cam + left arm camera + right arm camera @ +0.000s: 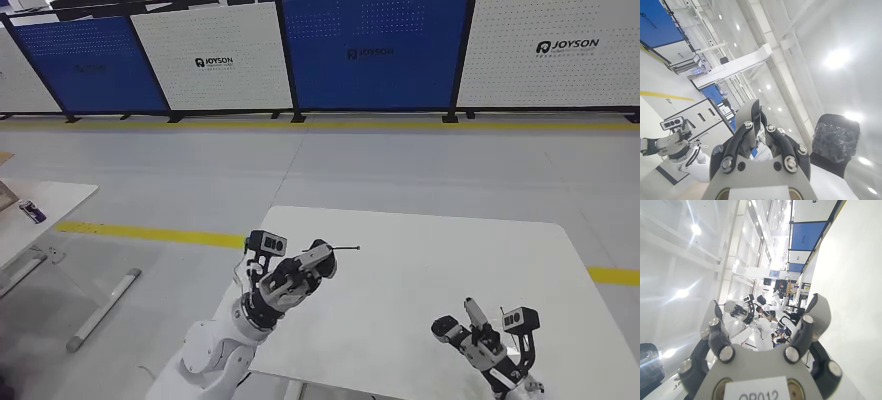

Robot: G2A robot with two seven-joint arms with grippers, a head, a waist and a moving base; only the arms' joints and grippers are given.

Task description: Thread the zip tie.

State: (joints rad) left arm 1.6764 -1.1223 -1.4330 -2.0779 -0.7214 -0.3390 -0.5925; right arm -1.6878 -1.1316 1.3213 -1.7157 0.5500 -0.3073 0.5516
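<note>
In the top view my left gripper hovers over the near left part of the white table, shut on a thin black zip tie whose free end sticks out to the right. In the left wrist view its fingers are pressed together, pointing up toward the ceiling. My right gripper sits near the table's front right edge. It is open, and the right wrist view shows its spread fingers holding nothing. The left arm is farther off in that view.
A second white table with a small dark object stands at the far left. Blue and white partition panels line the back. A yellow line crosses the floor. The right arm appears in the left wrist view.
</note>
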